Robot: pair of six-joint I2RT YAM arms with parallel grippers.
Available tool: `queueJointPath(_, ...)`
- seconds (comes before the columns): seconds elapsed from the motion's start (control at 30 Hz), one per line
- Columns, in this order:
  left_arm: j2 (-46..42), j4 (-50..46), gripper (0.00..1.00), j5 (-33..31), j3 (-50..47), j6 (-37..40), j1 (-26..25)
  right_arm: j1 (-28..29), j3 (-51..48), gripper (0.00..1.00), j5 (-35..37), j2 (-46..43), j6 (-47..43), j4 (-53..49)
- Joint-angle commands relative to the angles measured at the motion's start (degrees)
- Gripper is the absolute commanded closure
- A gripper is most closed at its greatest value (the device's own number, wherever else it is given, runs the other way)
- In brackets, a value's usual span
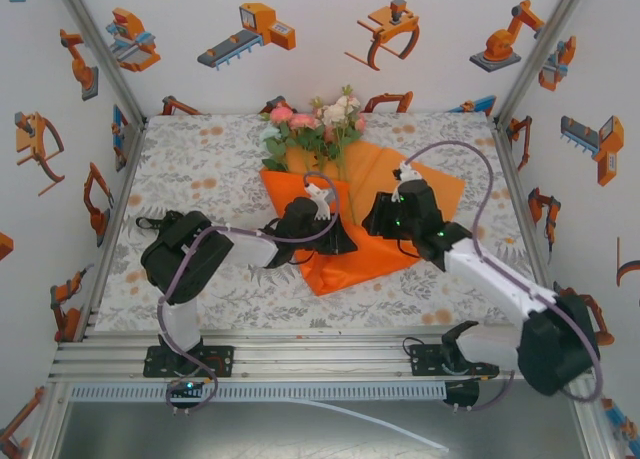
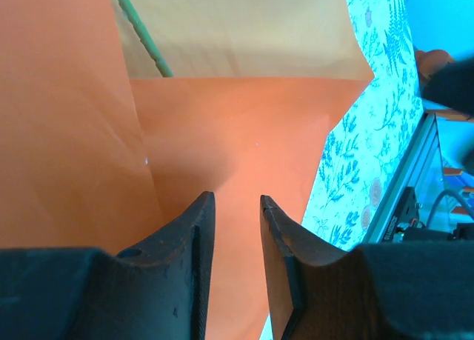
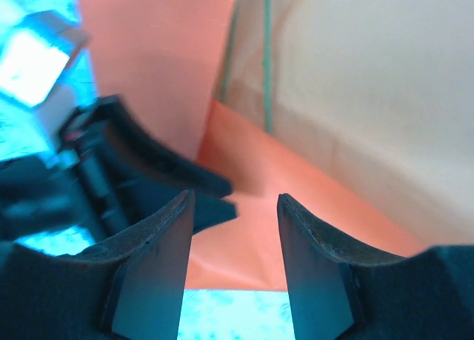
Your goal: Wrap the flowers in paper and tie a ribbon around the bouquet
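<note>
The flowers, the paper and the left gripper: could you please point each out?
flowers (image 1: 303, 121), top external view, on a pink bloom.
paper (image 1: 350, 264), top external view, on its bare near corner.
left gripper (image 2: 235, 199), left wrist view, midway between its fingertips.

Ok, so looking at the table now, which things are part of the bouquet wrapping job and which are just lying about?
Part of the job:
flowers, lying on the orange paper
left claw and right claw, both open over the paper

Just there:
floral tablecloth
robot stickers on the walls
aluminium rail at the near edge
</note>
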Motion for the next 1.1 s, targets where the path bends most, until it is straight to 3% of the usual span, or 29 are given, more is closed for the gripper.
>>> queueJointPath(0.0,-2.42,2.97,0.60,-1.13,2.42,-0.39,0.43,0.10,-5.02,0.53,-6.07,-6.25,6.36,-3.13)
queueJointPath(0.07,-7.29,-1.96,0.53,-5.18,3.23,0.78,0.70,0.21,-6.85,0.54,-7.46,-10.83,8.20,-3.49)
queueJointPath(0.17,-16.16,-13.16,0.53,-10.83,4.63,3.86,1.33,0.53,-8.64,0.54,-8.71,-13.79,8.71,-3.70)
queueJointPath(0.3,-28.03,-25.05,0.63,-16.30,2.44,8.13,1.18,0.80,-9.50,0.55,-9.65,-12.82,8.73,-3.32)
queueJointPath(0.47,-37.21,-36.06,0.85,-23.79,-6.06,6.92,0.81,1.32,-10.37,0.56,-10.75,-7.59,8.97,0.80)
queueJointPath(0.57,-38.07,-33.88,0.90,-21.83,-11.47,3.40,0.72,2.20,-9.41,0.56,-11.59,-3.09,8.90,2.88)
queueJointPath(0.73,-32.28,-23.73,0.90,-9.72,-13.17,2.07,-0.04,5.89,-6.20,0.58,-14.65,7.18,9.06,9.24)
queueJointPath(0.87,-27.03,-20.31,0.90,-8.16,-12.31,1.40,-1.14,8.13,-3.41,0.61,-15.51,16.47,11.00,13.64)
queueJointPath(1.07,-22.82,-16.94,0.90,-5.71,-11.50,0.17,-1.65,8.18,0.45,0.67,-10.85,25.39,8.43,14.70)
